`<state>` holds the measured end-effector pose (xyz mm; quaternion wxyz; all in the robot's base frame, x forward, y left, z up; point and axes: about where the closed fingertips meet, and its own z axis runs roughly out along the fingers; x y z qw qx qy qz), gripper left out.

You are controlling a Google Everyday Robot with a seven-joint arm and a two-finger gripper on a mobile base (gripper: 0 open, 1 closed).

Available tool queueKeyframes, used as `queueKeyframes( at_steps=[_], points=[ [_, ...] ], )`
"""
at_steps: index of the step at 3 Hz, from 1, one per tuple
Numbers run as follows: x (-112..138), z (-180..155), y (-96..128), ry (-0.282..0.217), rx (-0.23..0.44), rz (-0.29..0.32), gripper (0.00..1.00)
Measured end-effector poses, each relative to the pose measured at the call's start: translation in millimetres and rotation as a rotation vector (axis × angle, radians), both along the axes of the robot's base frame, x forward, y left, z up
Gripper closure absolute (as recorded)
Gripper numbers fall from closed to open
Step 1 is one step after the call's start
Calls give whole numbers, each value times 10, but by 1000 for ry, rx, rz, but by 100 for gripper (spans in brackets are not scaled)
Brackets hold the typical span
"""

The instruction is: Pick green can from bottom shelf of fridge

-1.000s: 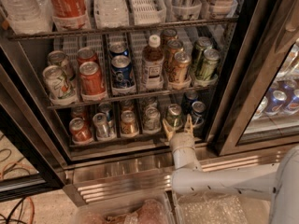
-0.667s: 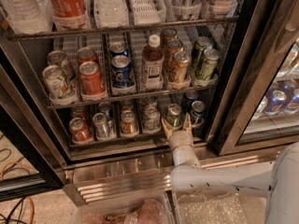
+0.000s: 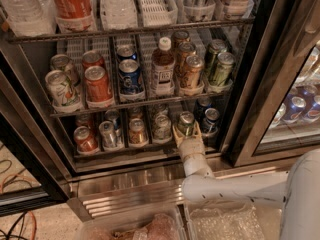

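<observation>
The fridge [image 3: 250,84] stands open. At the left end of the bottom shelf [image 3: 125,152] is a red can [image 3: 85,139], then a silver can [image 3: 107,133] and a brownish can [image 3: 137,131], each in its own lane near the front edge. Right of the middle, also at the front edge, stands the green can [image 3: 186,122], upright with its silver lid showing. The gripper [image 3: 187,133] reaches in over the shelf's front lip. Its two pale fingers [image 3: 177,133] are closing in on the left and right sides of the green can, and the can's foot is on the shelf. Just beside it, towards the right end, is a dark blue can [image 3: 210,120]. The white arm [image 3: 235,189] runs off to the lower right, over the ribbed steel base [image 3: 130,184].
</observation>
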<state>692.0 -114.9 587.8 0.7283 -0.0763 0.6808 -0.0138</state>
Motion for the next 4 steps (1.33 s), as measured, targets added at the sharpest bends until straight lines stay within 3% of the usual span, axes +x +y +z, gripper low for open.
queueKeyframes(
  at_steps=[2, 3, 4],
  points=[
    [26, 4, 24, 4, -3, 10, 96],
    [113, 79, 35, -10, -24, 25, 100],
    [247, 377, 33, -71, -65, 44, 100]
  ],
)
